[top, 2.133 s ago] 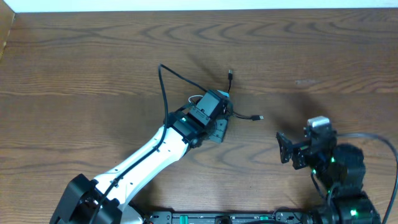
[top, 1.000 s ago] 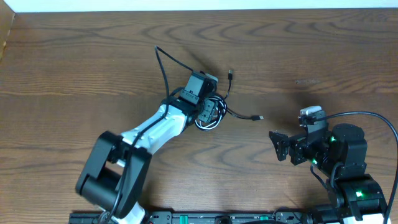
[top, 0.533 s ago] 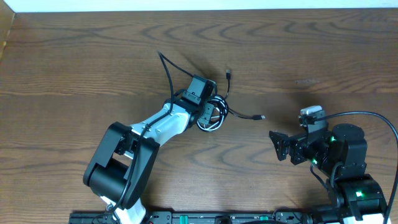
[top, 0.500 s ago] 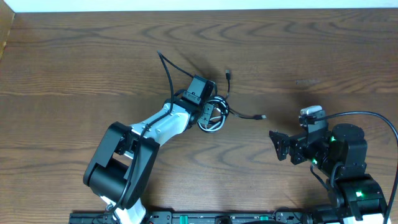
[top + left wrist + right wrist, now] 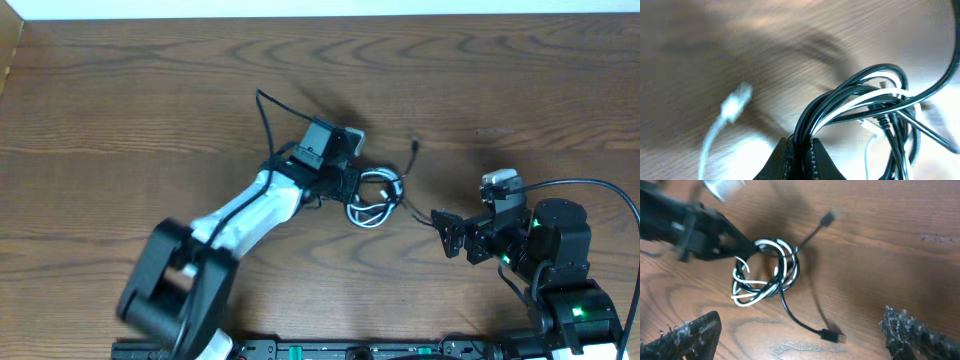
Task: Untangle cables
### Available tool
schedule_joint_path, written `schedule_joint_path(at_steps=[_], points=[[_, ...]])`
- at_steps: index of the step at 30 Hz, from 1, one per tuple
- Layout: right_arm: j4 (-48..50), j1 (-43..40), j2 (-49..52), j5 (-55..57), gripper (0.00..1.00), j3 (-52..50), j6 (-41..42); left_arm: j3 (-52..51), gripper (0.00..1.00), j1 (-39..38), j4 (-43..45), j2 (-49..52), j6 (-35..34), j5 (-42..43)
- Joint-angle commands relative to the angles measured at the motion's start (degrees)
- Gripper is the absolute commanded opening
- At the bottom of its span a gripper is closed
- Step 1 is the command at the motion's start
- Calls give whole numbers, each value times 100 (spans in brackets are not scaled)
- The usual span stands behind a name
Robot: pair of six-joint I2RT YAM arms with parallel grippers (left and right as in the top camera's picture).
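The cables [image 5: 376, 198] are a small looped bundle of thin white and black cords in the middle of the table. My left gripper [image 5: 349, 182] is shut on the bundle's left side. In the left wrist view its jaws [image 5: 801, 152] pinch several strands of the cables [image 5: 860, 100], and a blurred white plug [image 5: 737, 100] hangs to the left. The right wrist view shows the cables [image 5: 767, 275] held by the left gripper [image 5: 751, 249], with one black plug [image 5: 832, 336] lying on the wood and another [image 5: 829, 216] raised and blurred. My right gripper [image 5: 447, 233] is open to the right of the bundle, with nothing between its fingers [image 5: 685, 335].
The left arm's own thick black wire [image 5: 264, 120] arches up behind its wrist. A loose black plug end [image 5: 415, 146] sticks out above and to the right of the bundle. The table is brown wood [image 5: 520, 80], with a white edge along the far side.
My left gripper has shut on the bundle and carried it to the right, toward the right gripper. The black plug ends swung right with it. The right arm has hardly moved.
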Motion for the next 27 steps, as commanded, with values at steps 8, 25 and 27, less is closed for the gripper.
schedule_joint_path(at_steps=[8, 25, 27], points=[[31, -28, 291, -588, 97, 127, 205, 66, 7, -7, 20, -1003, -1097, 1751], [785, -31, 1049, -796, 46, 127, 2234, 66, 7, -7, -151, -1001, -1303, 3018], [780, -31, 1193, -798, 40, 127, 2310, 66, 7, -9, -155, -1001, -1300, 3117]])
